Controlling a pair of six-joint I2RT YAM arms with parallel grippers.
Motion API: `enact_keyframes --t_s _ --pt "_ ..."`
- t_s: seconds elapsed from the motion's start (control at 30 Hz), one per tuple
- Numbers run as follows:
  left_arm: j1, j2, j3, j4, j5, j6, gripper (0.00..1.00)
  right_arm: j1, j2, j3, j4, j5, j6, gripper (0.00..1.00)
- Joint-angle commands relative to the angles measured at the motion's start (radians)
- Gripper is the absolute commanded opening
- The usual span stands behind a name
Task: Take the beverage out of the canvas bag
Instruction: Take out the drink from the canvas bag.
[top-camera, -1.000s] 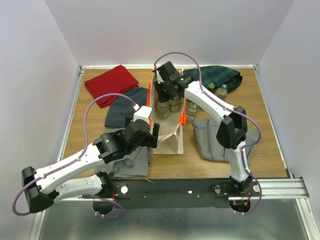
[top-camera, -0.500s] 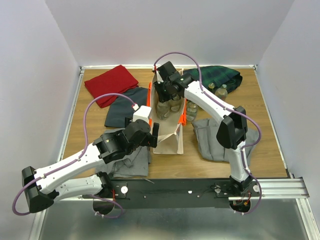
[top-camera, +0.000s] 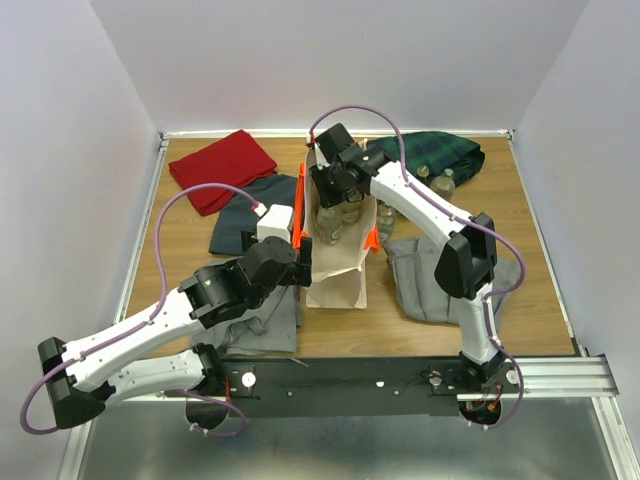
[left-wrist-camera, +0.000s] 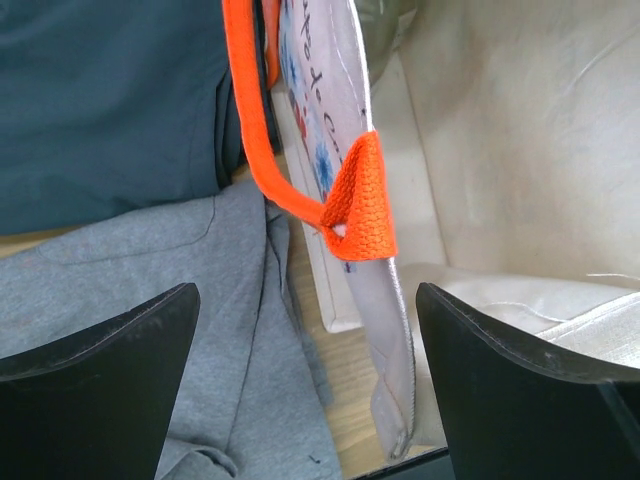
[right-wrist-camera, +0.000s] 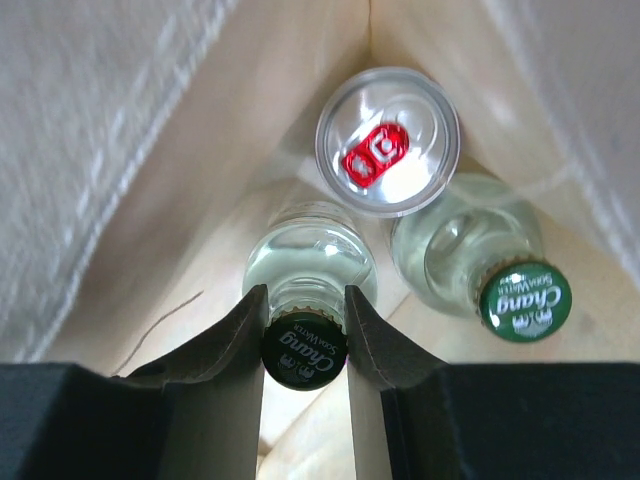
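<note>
Table's pretty cluttered: a red cloth (top-camera: 222, 166) at the far left, a dark green tartan cloth (top-camera: 432, 152) at the far right, grey clothes (top-camera: 432, 275) lying on both sides of the tall beige canvas bag with orange handles (top-camera: 336, 268).

Inside the bag stand a silver can with a red tab (right-wrist-camera: 387, 141) and two clear glass bottles with green caps. The right gripper (right-wrist-camera: 304, 345) is down in the bag, clamped on the neck of the left bottle (right-wrist-camera: 305, 290); the other bottle (right-wrist-camera: 497, 270) sits just beside it.

The left gripper (left-wrist-camera: 305, 385) hangs spread wide, straddling the bag's near wall and an orange handle (left-wrist-camera: 355, 200).
</note>
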Motion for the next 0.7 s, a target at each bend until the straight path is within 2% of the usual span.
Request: enact_keyframes --t_s 0.0,0.67 --pt "-0.003 -0.037 0.032 0.053 -0.056 0.007 0.99 0.012 -0.079 0.000 -0.023 -0.010 0.018 0.01" --pt "-0.003 -0.039 -0.011 0.057 -0.007 0.005 0.99 0.032 -0.180 0.145 -0.091 0.022 0.025 0.01"
